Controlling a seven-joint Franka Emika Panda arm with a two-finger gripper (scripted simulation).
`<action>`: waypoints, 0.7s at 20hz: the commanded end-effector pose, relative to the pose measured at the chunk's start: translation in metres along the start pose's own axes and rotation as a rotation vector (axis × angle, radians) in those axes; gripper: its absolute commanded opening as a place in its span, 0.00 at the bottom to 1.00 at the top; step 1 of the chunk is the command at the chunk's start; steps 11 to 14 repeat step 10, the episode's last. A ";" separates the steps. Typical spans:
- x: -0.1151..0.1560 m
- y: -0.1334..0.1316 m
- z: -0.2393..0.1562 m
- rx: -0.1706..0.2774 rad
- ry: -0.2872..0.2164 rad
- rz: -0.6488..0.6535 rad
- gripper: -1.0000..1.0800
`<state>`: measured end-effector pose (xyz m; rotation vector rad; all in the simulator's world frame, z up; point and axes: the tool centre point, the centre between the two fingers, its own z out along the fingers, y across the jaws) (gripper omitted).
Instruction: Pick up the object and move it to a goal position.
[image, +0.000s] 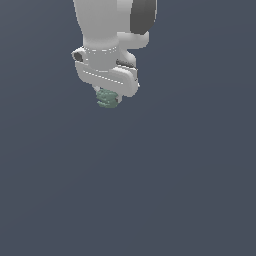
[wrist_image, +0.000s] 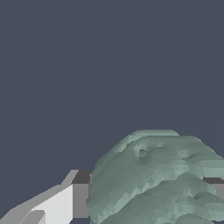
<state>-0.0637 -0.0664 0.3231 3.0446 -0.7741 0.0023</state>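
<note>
Gripper (image: 106, 96) clenched on the object (image: 106, 98), a ridged grey-green lump poking out beneath the white hand, at about 11 o'clock in the exterior view. Wrist view: object (wrist_image: 162, 179) fills the gap, a finger (wrist_image: 72, 199) touching one side, plain dark ground behind.

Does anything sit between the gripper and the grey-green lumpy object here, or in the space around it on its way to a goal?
Nothing visible does. The object already sits between the fingers of the gripper, and both views show only plain dark background around it. No goal marker is visible.
</note>
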 end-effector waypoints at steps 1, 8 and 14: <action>-0.002 0.001 -0.013 -0.001 -0.001 -0.001 0.00; -0.002 0.001 -0.030 0.000 -0.001 -0.001 0.00; -0.002 0.001 -0.030 0.000 -0.001 -0.001 0.00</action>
